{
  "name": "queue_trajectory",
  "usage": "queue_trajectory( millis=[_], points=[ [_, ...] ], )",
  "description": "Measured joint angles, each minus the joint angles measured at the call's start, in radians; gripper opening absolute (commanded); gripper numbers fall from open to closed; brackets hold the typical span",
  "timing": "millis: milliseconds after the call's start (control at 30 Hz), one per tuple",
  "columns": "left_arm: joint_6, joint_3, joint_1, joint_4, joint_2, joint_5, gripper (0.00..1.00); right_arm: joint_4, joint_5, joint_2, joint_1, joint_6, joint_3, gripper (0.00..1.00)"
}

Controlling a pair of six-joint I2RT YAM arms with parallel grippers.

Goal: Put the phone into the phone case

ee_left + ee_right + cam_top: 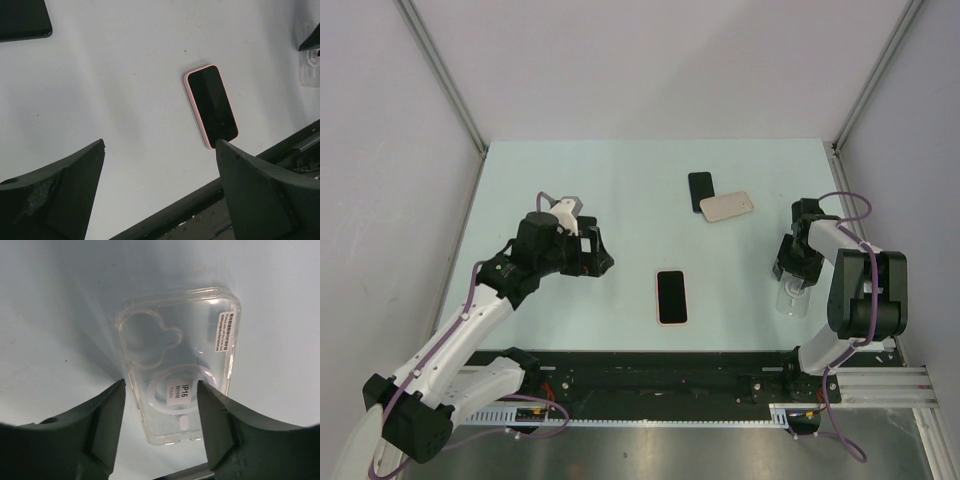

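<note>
- Clear phone case (177,365) lay at the right jaws, half-closed with one finger at its left edge and the other over it; grip could not be told.
- Left jaws gaped empty above the surface (125,75), pink-cased phone (211,106) nearby.

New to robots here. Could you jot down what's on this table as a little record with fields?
table: pale green
middle: phone with pink rim, lying flat, screen up
back: black phone, beige cover against it
right side: clear case, lying flat
left tool: open, holding nothing
right tool: one finger at the clear case's left edge, the other over the case; grip uncertain
</note>
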State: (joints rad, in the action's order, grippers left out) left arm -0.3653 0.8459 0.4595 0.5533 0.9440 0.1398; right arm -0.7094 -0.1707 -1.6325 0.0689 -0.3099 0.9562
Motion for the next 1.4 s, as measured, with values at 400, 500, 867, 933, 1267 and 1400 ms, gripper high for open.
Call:
queue_trajectory(
  millis=[400,500,867,933,1267,1400],
  points=[
    [-0.003,-0.028,-0.001,-0.054,0.000,0.111,0.91,0.029,0.188,0.029,-0.012,0.010,0.002,0.80],
    [-0.008,-0.046,-0.001,-0.066,0.000,0.138,0.91,0.029,0.158,0.030,-0.012,0.007,0.008,0.85],
    [-0.008,-0.049,-0.001,-0.072,-0.004,0.153,0.92,0.009,0.012,0.029,0.005,0.059,0.021,1.00],
    [-0.008,-0.049,-0.001,-0.072,-0.004,0.153,0.92,0.010,0.002,0.019,0.017,0.071,0.021,1.00],
    [-0.008,-0.049,-0.001,-0.072,-0.004,0.152,0.92,0.012,0.077,-0.048,0.051,0.103,0.047,0.92],
    [-0.009,-0.049,-0.002,-0.072,-0.004,0.152,0.92,0.014,0.089,-0.049,0.051,0.101,0.047,0.79]
  ],
)
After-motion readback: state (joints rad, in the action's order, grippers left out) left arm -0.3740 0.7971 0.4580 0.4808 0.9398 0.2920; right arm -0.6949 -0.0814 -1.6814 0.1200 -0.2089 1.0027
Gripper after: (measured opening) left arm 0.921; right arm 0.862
